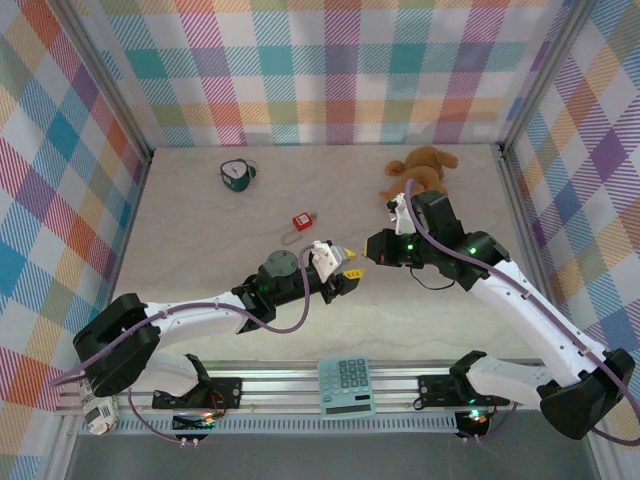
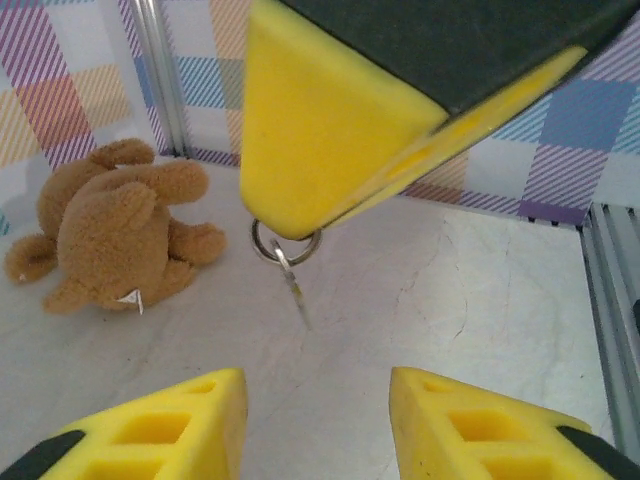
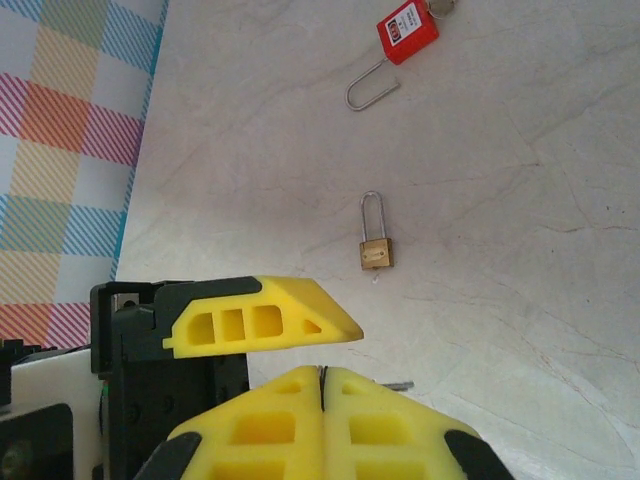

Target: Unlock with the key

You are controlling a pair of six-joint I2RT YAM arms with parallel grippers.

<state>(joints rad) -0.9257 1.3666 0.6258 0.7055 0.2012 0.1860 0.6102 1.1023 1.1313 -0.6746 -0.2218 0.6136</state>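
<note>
1 brass padlock (image 3: pixel 375 252) on tbl (image 3: pixel 520 200), well off walls (image 3: pixel 70 150) | L jaws open; R jaws pinch key ring (image 2: pixel 285 243)

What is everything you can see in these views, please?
bear: 1, brown, far right of the table
teal item: 1, teal and white, far left of the table; too small to identify
red padlock: 1, red, mid-table, shackle open
brass padlock: 1, brass, on the table beyond the right fingertips
key: 1, silver, hanging on a ring from the right gripper
calculator: 1, grey-teal, on the near rail between the arm bases
table: 1, pale marbled
left gripper: 1, yellow fingers, open, mid-table
right gripper: 1, yellow fingers, shut on the key's ring, facing the left gripper
</note>
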